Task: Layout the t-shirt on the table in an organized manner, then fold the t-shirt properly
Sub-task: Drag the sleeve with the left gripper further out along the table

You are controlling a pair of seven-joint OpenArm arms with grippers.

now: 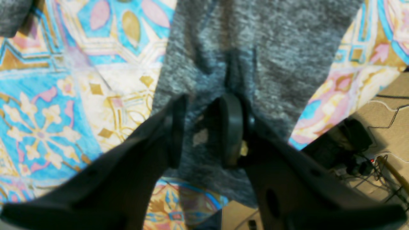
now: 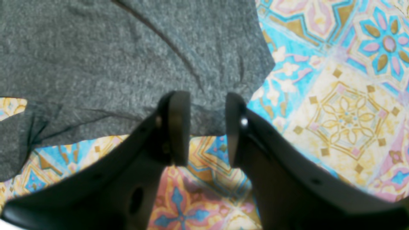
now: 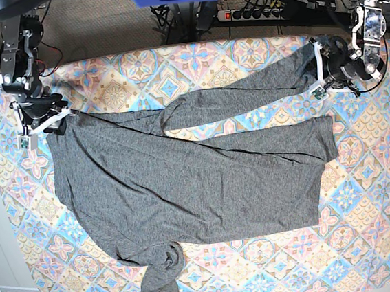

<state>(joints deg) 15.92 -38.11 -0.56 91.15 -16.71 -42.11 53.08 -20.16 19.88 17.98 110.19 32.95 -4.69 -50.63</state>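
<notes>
Base view, read left to right. Right end effector (image 3: 53, 120) sits near the desk's (image 3: 386, 190) far-left corner, at one corner of the t-shirt (image 3: 191, 181). In its wrist view the pads (image 2: 179, 127) straddle the fabric edge with a clear gap between them; cloth lies between, but I cannot tell whether it is actually pinched.

T-shirt occupies the middle of the desk, body mostly spread but skewed, with diagonal creases. Near sleeve (image 3: 163, 280) is bunched and twisted at the near edge. Far sleeve (image 3: 245, 96) runs out toward the far-right corner.

Left end effector (image 3: 320, 72) sits at the end of that far sleeve. Wrist view: pads (image 1: 231, 127) part-way apart with sleeve cloth gathered between them; reads as a pinch on the sleeve.

Progress, as a judgement: layout stage, partly done. Remaining: square the body, straighten both sleeves, smooth creases. No fold yet made.
</notes>
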